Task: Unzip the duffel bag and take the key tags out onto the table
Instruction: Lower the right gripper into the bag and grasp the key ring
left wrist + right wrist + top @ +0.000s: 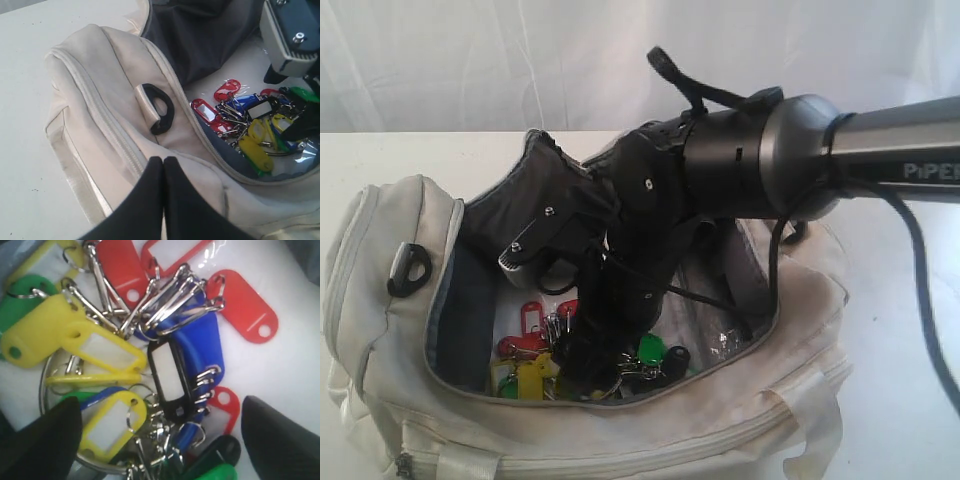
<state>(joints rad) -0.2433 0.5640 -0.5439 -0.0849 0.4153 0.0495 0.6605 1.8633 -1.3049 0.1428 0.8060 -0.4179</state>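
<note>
- My right fingers (592,362) are spread wide, one on each side of the key tags (185,355), and hold nothing.
- The key tags lie in a loose heap on the pale floor of the bag (380,300), which is already unzipped. They are yellow, red, blue, green and black, and knotted together by metal rings (170,300).
- I judge the step in hand to be the grab. The best way is to go straight down over the knot of rings and close on that, not on one slick tag that could slide out.
- I should close slowly, as a single tag caught at its edge may leave the rest dangling or dropped.
- The lift out is tight. The dark flap (550,190) leans beside my wrist, the zip edge rings the opening, and my cable (720,300) trails into the bag, so tags may snag there.
- My left fingers (162,175) are pressed together and empty. They hover well away from the bag, but could come in near the black D-ring (160,107) and pin the fabric down.
- Beyond is bare white worktop (420,150), where the bunch belongs.
</note>
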